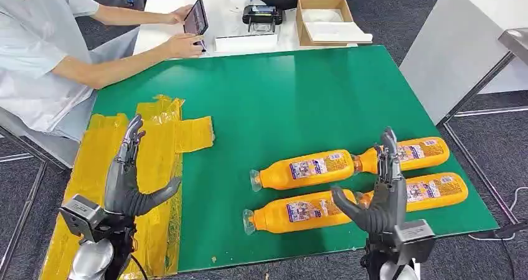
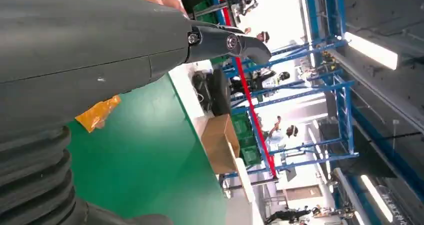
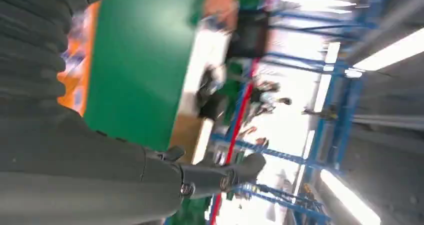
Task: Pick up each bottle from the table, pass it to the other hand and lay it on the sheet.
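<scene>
Bottles lie on their sides on the green table (image 1: pixel 280 93) in the head view, four of them in two rows at the robot's right, long axes running roughly left to right with a slight tilt. The near-left bottle (image 1: pixel 299 212) and the far-left bottle (image 1: pixel 305 168) point their clear caps toward the yellow sheet (image 1: pixel 155 143); the far-right bottle (image 1: pixel 414 153) lies neck to the base of the far-left one, and the near-right bottle (image 1: pixel 436 191) sits just behind the raised right hand. All are orange with blue and white printed labels. The sheet, crinkled and taped, covers the table's left part, well apart from the bottles. The left hand (image 1: pixel 127 177) stands upright over the sheet, fingers straight, thumb out, holding nothing. The right hand (image 1: pixel 380 196) stands upright in front of the bottles, fingers straight, thumb spread, also empty. A person (image 1: pixel 43 50) sits at the far left corner with a tablet (image 1: pixel 196 17); a cardboard box (image 1: pixel 324 20) rests on the white table beyond.

From the left wrist, the thumb (image 2: pixel 225 42) reaches out over green table surface, a scrap of the sheet (image 2: pixel 97 114) beside it, nothing in the hand.

From the right wrist, blurred, the thumb (image 3: pixel 220 175) extends over the green surface, with orange bottle colour (image 3: pixel 75 80) at the edge.
</scene>
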Robot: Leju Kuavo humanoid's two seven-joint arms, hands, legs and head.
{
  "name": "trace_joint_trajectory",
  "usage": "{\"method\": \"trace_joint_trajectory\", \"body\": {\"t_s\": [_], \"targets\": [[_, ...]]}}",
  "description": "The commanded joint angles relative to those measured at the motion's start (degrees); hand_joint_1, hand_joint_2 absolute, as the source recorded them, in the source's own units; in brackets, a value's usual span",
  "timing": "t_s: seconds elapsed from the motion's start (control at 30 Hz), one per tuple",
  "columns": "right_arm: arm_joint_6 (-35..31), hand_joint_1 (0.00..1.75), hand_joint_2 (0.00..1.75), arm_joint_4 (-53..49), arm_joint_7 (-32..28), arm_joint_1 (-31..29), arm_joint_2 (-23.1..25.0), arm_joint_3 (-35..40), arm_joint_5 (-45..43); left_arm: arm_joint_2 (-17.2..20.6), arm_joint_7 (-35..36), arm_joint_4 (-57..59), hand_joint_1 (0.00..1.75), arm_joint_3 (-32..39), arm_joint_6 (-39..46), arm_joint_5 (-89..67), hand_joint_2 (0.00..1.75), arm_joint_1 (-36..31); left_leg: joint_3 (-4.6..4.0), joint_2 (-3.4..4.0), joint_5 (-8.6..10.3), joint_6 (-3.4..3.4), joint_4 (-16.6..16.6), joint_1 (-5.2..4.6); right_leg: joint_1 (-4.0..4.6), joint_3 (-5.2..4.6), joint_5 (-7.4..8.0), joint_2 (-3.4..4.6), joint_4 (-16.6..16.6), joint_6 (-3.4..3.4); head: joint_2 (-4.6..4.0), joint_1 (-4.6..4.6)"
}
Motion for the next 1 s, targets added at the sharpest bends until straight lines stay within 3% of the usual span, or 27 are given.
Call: {"method": "trace_joint_trajectory", "body": {"t_s": [0.03, 0.23, 0.27, 0.4, 0.43, 0.47, 0.5, 0.73, 1.0], "targets": [[-4.0, 0.00, 1.75, 7.4, 8.4, -7.1, -5.7, -1.5, 17.5, -0.2, 1.5, 4.9, 0.00, 0.6, -2.1, 1.6, 1.75, -4.6, 0.23, 0.08, -0.04, -0.18, 0.1, 0.16, 0.17, 0.29, 0.06, 0.02, -0.1, -0.15, 0.00, 0.04], [-4.0, 0.00, 1.75, 6.9, 8.5, -6.6, -5.4, -1.2, 17.7, -0.3, 1.5, 4.6, 0.00, 0.5, -2.1, 1.6, 1.75, -4.3, 0.21, 0.00, -0.01, -0.10, 0.0, 0.11, 0.11, 0.26, 0.02, -0.04, -0.1, -0.09, 0.00, 0.04], [-4.6, 0.00, 1.75, 9.6, 18.5, -10.6, -9.4, 0.6, 35.9, -0.6, 3.4, 4.4, 0.00, 1.2, -3.7, 2.8, 1.75, -4.1, 0.25, 0.02, -0.05, -0.12, 0.0, 0.11, 0.12, 0.30, -0.01, -0.03, -0.1, -0.11, 0.00, 0.02], [0.4, 0.00, 1.75, 14.8, 19.1, -16.2, -11.9, 1.1, 39.9, -1.1, 3.9, 4.6, 0.00, 2.5, -5.3, 3.2, 1.75, -4.2, 0.13, 0.22, 0.00, -0.04, 0.0, 0.05, 0.06, 0.15, 0.11, 0.18, -0.1, -0.03, 0.00, 0.00], [0.7, 0.00, 0.00, 15.4, 19.0, -16.6, -12.1, 1.4, 40.3, -1.2, 4.0, 4.7, 0.00, 2.6, -5.4, 3.2, 1.75, -4.2, 0.21, 0.28, -0.06, -0.10, 0.1, 0.11, 0.12, 0.26, 0.10, 0.21, -0.1, -0.08, 0.00, 0.04], [1.2, 0.00, 0.00, 16.4, 18.9, -17.4, -12.3, 2.0, 41.1, -1.3, 4.0, 4.9, 0.00, 2.5, -5.6, 3.2, 1.75, -4.3, 0.09, 0.16, 0.03, -0.03, 0.0, 0.06, 0.07, 0.13, 0.12, 0.09, -0.1, -0.02, 0.00, 0.02], [1.0, 0.00, 1.75, 17.5, 19.1, -18.2, -12.1, 2.4, 42.1, -1.4, 4.0, 5.1, 0.00, 2.6, -5.7, 3.2, 1.75, -4.3, 0.16, 0.15, 0.01, -0.06, 0.0, 0.07, 0.09, 0.21, 0.10, 0.08, -0.1, -0.05, 0.00, 0.02], [-0.2, 0.00, 1.75, 23.1, 21.9, -22.5, -11.2, 4.2, 46.5, -2.7, 4.2, 5.9, 0.00, 3.2, -5.0, 4.1, 1.75, -4.4, 0.27, 0.19, -0.04, -0.15, 0.0, 0.13, 0.14, 0.32, 0.07, 0.13, -0.1, -0.12, 0.00, 0.02], [1.1, 0.00, 1.75, 24.1, 22.2, -23.1, -11.8, 4.9, 46.2, -2.8, 4.1, 5.9, 0.00, 3.0, -4.2, 3.8, 1.75, -4.6, 0.05, 0.01, 0.03, -0.02, 0.0, 0.05, 0.06, 0.12, 0.06, 0.01, 0.0, -0.01, 0.00, 0.02]]}}
